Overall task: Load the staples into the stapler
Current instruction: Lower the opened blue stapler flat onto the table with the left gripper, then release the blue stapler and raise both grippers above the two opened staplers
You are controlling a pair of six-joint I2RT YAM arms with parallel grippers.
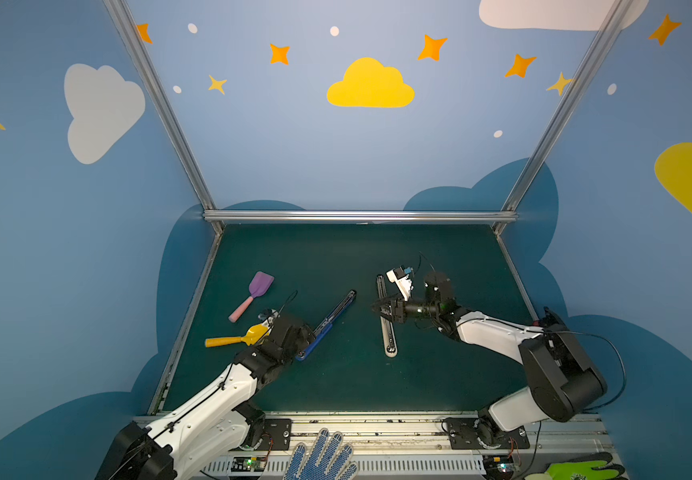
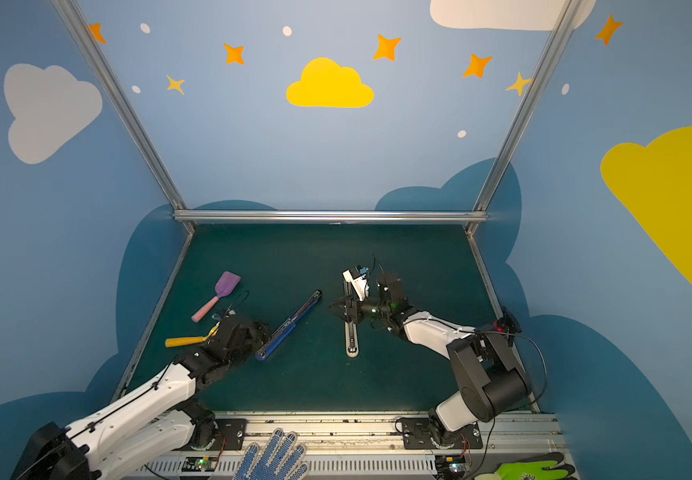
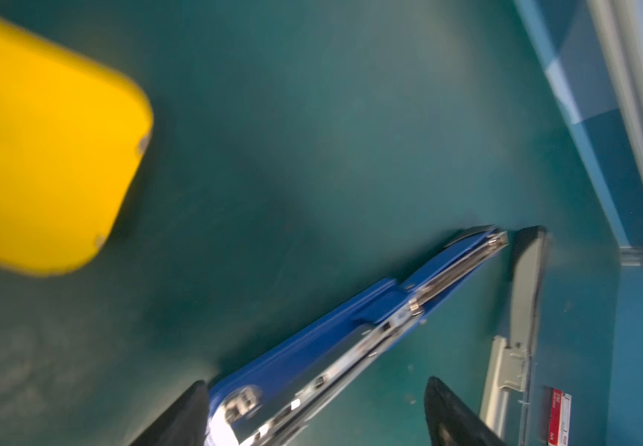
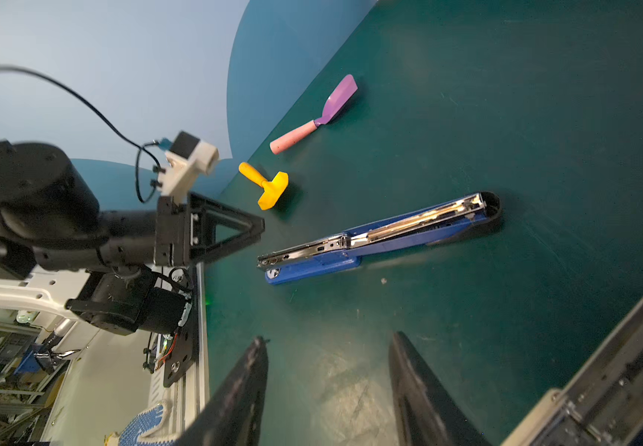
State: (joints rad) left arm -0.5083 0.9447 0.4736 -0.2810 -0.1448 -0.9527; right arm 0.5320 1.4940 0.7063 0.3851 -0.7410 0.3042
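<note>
1. Staples box (image 3: pixel 557 417): flat on the mat (image 1: pixel 336 257), just beside the grey stapler (image 1: pixel 389 336), on the side away from the blue stapler (image 1: pixel 329 322); not seen in the top views.
2. Handling, as judged: light, crushable card with a loose tray; pinch gently across the narrow sides.
3. Left gripper (image 3: pixel 316 384): jaws wide, blue stapler's end between them, unclamped. Right gripper (image 4: pixel 328 338): jaws apart, empty, mid-frame over the grey stapler.
4. Mat: dark green, flat, matte; blue cloud-painted walls close round.

No legible writing in any view

The only print shows in the left wrist view, on the red band of the white box of staples (image 3: pixel 558 415) lying just beside the grey stapler (image 3: pixel 526 293). It is a few small lines of lettering, too blurred to read.
</note>
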